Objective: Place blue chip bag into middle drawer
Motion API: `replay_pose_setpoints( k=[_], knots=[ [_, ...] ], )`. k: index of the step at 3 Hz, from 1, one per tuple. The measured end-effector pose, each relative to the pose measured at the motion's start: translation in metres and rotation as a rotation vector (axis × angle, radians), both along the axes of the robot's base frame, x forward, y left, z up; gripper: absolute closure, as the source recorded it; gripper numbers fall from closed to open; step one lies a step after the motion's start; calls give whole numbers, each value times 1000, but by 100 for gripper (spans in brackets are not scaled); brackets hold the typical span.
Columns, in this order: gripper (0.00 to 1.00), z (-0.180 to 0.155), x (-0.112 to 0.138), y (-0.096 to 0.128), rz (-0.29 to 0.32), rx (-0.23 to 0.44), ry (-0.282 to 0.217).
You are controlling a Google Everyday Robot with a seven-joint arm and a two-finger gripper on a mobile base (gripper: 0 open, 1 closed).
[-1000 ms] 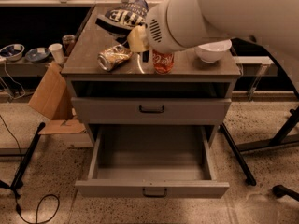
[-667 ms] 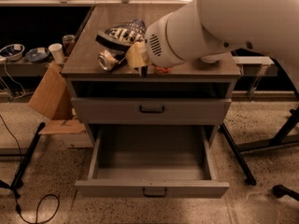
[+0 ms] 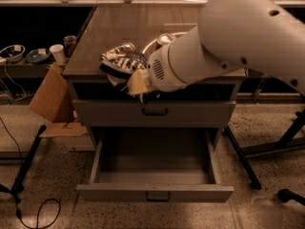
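Arm (image 3: 238, 42): big white one, comes in from the upper right and reaches down-left across the front of the cabinet top (image 3: 124, 25).
Gripper (image 3: 137, 83): yellowish tip, at the front edge of the top, just above the upper drawer front.
Grip state: can't tell from here whether it's apart, together or clamped on anything.
Blue chip bag (image 3: 121, 63): dark crumpled foil w/ white stripes, at the front-left of the top, right up against the gripper; its lower edge hangs a bit past the rim. Held or just touched, can't tell.
Gold crumpled piece (image 3: 123, 48): directly behind the bag, touching it.
Bowl (image 3: 148, 46): white, behind the wrist, mostly hidden by the arm.
Middle drawer (image 3: 119, 193): pulled well out, lowest in the grey cabinet, small dark handle at centre of its front. Bag is above it, not in it.
Upper drawer front (image 3: 105, 112): pushed in, dark handle in the middle.
Cardboard (image 3: 52, 99): leaning on the cabinet's left side.
Paper cup (image 3: 58, 54): on the low shelf at left, near some dishes.
Floor: black stand legs both sides, cable (image 3: 40, 213) looped at bottom left.
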State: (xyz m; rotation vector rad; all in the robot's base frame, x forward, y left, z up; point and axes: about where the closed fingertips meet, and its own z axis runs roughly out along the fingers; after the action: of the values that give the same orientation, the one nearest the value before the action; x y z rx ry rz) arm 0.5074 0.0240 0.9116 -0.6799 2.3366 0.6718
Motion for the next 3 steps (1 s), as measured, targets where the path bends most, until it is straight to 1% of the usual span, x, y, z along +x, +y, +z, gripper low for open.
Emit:
replay_pose_setpoints(
  k=[1, 2, 3],
  knots=[
    [100, -27, -12, 1, 14, 3, 90],
    [100, -48, -20, 1, 18, 3, 157],
    [100, -48, -21, 1, 18, 4, 157]
  ],
)
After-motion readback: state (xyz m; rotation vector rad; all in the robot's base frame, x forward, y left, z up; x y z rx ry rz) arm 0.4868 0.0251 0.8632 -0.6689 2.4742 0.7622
